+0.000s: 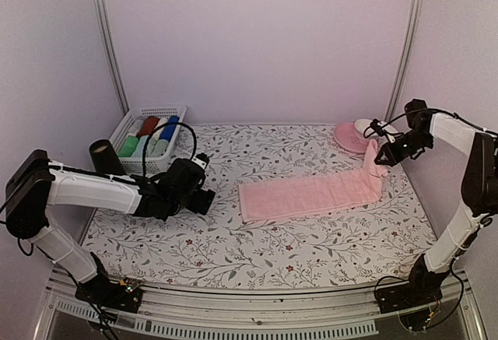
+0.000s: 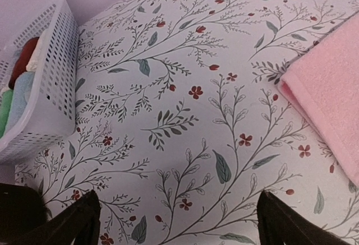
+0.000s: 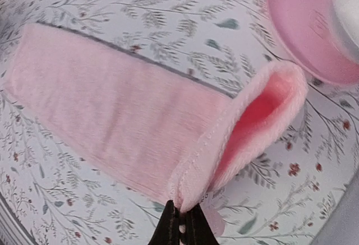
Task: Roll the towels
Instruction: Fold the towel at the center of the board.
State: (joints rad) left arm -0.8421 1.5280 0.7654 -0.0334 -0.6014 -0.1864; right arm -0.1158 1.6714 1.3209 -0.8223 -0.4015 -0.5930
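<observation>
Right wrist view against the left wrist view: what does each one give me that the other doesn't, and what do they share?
Only right wrist: the right pincer shut on the pink towel, whose gripped end is raised in a loop, and the saucer with its cup. Only left wrist: the basket holding cloths, and the open left pincer above the table. Both: the pink towel and the floral table.

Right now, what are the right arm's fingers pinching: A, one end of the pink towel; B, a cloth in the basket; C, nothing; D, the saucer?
A: the right fingers are shut on the raised end of the pink towel, clear of the saucer.
</observation>
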